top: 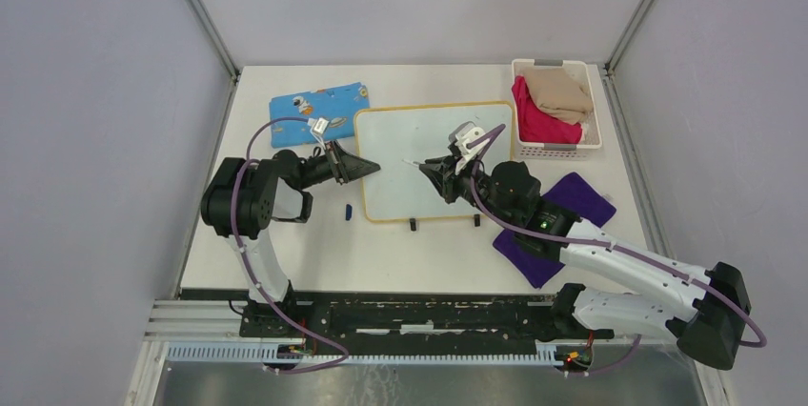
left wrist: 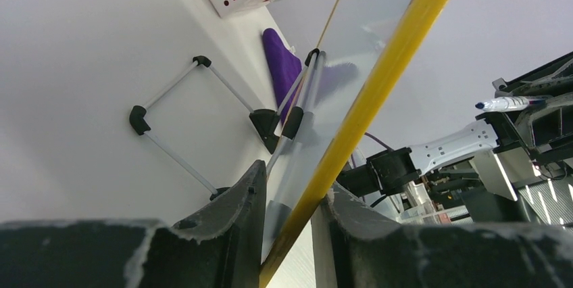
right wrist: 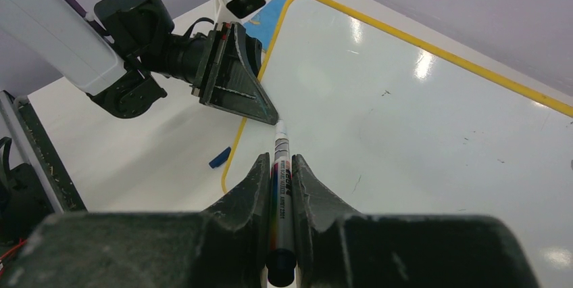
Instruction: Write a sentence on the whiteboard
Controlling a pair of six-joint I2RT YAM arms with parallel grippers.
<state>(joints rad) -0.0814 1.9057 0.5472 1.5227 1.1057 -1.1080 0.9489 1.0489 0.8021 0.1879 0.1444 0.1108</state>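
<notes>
The whiteboard stands tilted mid-table, white with a yellow rim and two black clips on its near edge. No blue sentence shows on it, only faint specks. My left gripper is shut on the board's left rim; the left wrist view shows the yellow rim pinched between the jaws of the left gripper. My right gripper is shut on a whiteboard marker, uncapped, its tip over the board's left part close to the left gripper. I cannot tell whether the tip touches. In the right wrist view the right gripper is over the board.
A blue marker cap lies left of the board, also in the right wrist view. A blue patterned cloth lies at the back left. A white basket with clothes stands at the back right. A purple cloth lies under the right arm.
</notes>
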